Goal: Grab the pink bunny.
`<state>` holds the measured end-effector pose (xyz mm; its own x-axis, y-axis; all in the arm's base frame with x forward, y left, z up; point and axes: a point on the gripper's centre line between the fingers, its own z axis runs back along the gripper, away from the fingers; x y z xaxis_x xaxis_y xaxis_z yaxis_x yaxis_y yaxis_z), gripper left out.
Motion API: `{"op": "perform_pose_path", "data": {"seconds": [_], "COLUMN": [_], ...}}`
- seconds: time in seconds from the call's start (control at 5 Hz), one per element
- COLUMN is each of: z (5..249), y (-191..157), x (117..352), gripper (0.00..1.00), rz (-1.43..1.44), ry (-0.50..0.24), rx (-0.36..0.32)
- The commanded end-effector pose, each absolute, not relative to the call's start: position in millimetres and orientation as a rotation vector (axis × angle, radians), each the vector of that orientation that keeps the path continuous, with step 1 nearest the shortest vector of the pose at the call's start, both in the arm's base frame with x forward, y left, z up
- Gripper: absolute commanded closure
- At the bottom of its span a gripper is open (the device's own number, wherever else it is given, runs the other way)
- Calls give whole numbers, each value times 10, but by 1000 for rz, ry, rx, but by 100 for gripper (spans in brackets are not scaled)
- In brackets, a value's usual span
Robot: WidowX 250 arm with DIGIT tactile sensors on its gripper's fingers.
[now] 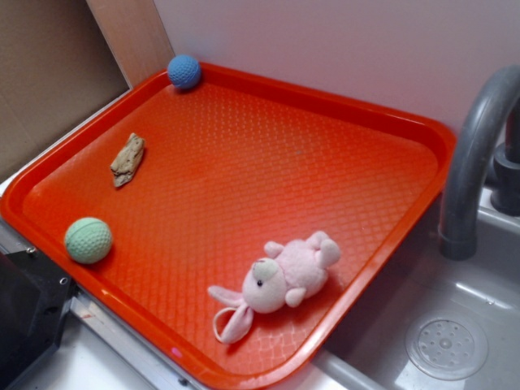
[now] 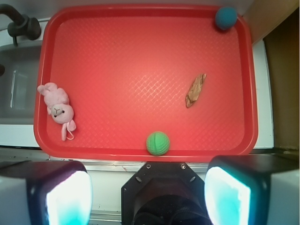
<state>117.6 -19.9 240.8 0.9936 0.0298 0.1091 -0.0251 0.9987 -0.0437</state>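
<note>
The pink bunny (image 1: 280, 280) lies on its side near the front right rim of the red tray (image 1: 244, 162), one long ear trailing toward the tray's edge. In the wrist view the bunny (image 2: 58, 108) is at the left side of the tray (image 2: 131, 56). My gripper (image 2: 147, 197) hangs high above, outside the tray's near edge, well away from the bunny. It is open, its two fingers (image 2: 68, 199) wide apart with nothing between them.
A green dimpled ball (image 1: 88, 240) (image 2: 158, 143) rests against the tray's near rim. A blue ball (image 1: 184, 71) (image 2: 226, 18) sits in the far corner. A brown scrap (image 1: 127, 159) (image 2: 195, 90) lies on the tray. A grey faucet (image 1: 471, 162) and sink (image 1: 447, 341) adjoin the bunny's side.
</note>
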Motion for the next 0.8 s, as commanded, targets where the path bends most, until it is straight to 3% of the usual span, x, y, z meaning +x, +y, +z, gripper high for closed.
{"op": "perform_pose_path", "data": {"seconds": [0.0, 0.4, 0.6], "z": [2282, 1725, 1440], "y": [-783, -1430, -1624], "x": [1573, 1862, 1845], "gripper": [0, 0, 0], "rz": [-40, -215, -279], "ry": [-180, -176, -144], "rx": [-86, -82, -75]}}
